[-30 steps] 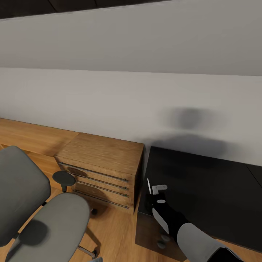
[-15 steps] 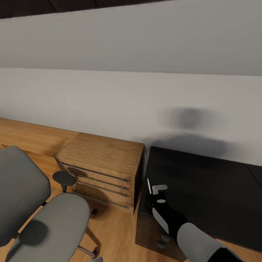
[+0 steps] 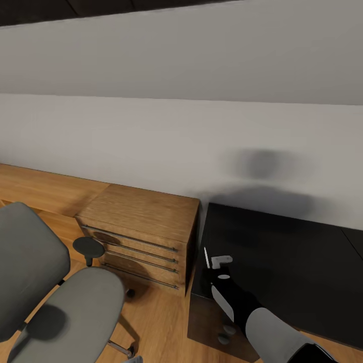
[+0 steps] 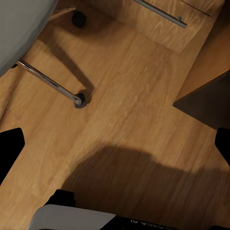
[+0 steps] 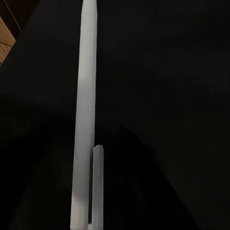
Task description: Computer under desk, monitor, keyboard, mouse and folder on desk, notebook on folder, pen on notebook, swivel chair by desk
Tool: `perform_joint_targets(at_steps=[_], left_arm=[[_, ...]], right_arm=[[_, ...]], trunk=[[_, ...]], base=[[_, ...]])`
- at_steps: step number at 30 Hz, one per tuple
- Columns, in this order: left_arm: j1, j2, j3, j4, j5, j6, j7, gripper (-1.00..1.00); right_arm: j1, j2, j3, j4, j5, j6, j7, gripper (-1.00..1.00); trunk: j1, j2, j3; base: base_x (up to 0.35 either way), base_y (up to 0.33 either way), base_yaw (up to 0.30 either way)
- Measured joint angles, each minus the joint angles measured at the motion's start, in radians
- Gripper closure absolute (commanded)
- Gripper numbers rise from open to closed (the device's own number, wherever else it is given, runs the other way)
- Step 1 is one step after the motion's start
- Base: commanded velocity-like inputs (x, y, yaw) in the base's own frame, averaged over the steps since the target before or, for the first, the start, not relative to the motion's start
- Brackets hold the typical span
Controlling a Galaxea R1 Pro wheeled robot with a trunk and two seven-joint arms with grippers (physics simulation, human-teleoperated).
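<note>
Over the near left corner of the desk, the right gripper sits low above the glossy black top, clamped on the pen, a thin whitish stick pointing up and away. The right wrist view shows the pen running lengthwise, its pale clip alongside, with bare black desk behind it, so it is likely carried here for placing; no folder or notebook shows on this stretch of desk, so the stack spot is probably elsewhere. The swivel chair stands on the wood floor at near left, its grey seat bare, well apart from the desk with the wooden dresser between at the far side. The left wrist view looks down at floor and a chrome chair leg with castor; left gripper state cannot be told.
</note>
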Motion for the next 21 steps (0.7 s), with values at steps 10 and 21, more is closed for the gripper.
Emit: perform_joint_targets(at_steps=[10, 21], left_arm=[[0.0, 0.0, 0.0, 0.0, 0.0, 0.0, 0.0, -1.0], [0.0, 0.0, 0.0, 0.0, 0.0, 0.0, 0.001, -1.0]], right_arm=[[0.0, 0.0, -0.001, -0.012, 0.004, 0.028, -0.001, 1.0], [0.0, 0.001, -0.001, -0.016, 0.004, 0.041, -0.001, 1.0]], trunk=[[0.0, 0.0, 0.0], [0.0, 0.0, 0.0]], base=[[0.0, 0.0, 0.0], [0.0, 0.0, 0.0]])
